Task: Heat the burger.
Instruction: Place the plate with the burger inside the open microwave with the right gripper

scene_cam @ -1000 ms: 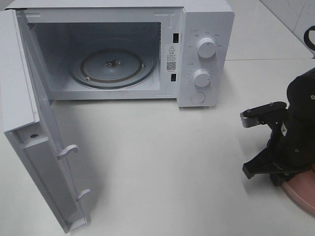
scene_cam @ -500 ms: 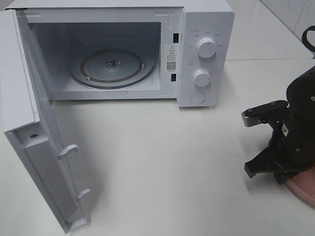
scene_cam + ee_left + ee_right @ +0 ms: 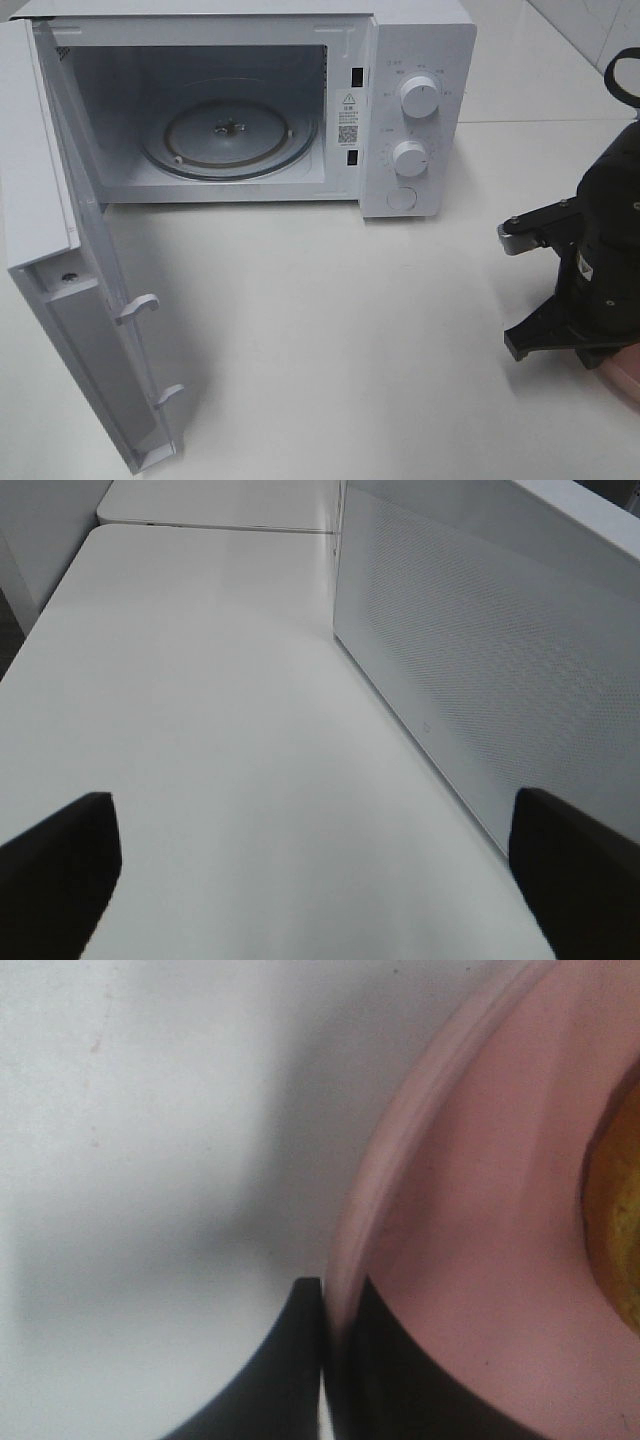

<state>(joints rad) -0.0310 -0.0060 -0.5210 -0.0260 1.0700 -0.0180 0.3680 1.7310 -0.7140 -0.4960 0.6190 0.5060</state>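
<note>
1. A white microwave (image 3: 415, 60) stands at the far side of the white table (image 3: 330, 330). Its door (image 3: 40, 200) is swung wide open to the left and reaches toward the near edge.
2. Inside the cavity the glass turntable (image 3: 230, 135) lies bare.
3. On the control panel at the microwave's right are an upper knob (image 3: 419, 96), a lower knob (image 3: 410, 158) and a round button (image 3: 401, 198) beneath them.
4. The right arm (image 3: 605, 260) stands at the right edge of the table, well apart from the microwave. It is directly over the pink plate (image 3: 625, 368), which sits in the near right corner.
5. The right gripper (image 3: 325, 1300) is clamped narrowly on the plate's rim, with one black finger (image 3: 280, 1360) outside the rim and the other inside.
6. The burger (image 3: 615, 1220) lies on the pink plate. Only a sliver of its golden-brown bun shows, in the right wrist view. In the high view the arm hides it.
7. The left gripper (image 3: 310, 820) is spread wide and holds nothing. Its dark fingers (image 3: 60, 880) hang over bare table beside a dotted white panel (image 3: 480, 650). It does not appear in the high view.
</note>
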